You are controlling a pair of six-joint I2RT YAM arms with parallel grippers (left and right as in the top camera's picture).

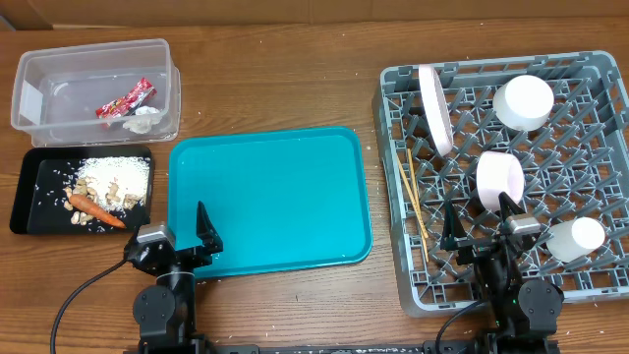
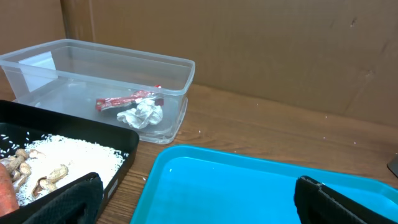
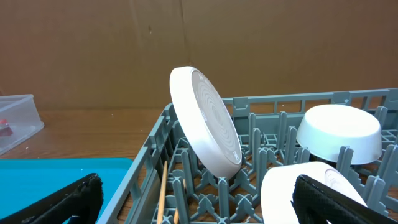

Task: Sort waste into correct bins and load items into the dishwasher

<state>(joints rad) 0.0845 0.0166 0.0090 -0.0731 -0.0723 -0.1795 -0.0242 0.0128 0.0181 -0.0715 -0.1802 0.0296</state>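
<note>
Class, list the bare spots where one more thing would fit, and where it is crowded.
The teal tray, between the black tray and the rack, is wholly bare. So is the table behind it, from clear tub to rack. Crowded: the rack, with plate, bowls and chopsticks, and the black tray's right half, under food scraps.

The overhead camera looked straight down on the whole bench (image 1: 295, 88), from far enough off to take in everything on it. The left wrist camera sat low over the bench's near edge, facing away from the robot across the teal tray (image 2: 249, 180) toward the clear tub (image 2: 99, 74). The right wrist camera, equally low, faced the grey rack (image 3: 155, 143) from close up. The tray's corner and the tub's end showed in both wrist views.
</note>
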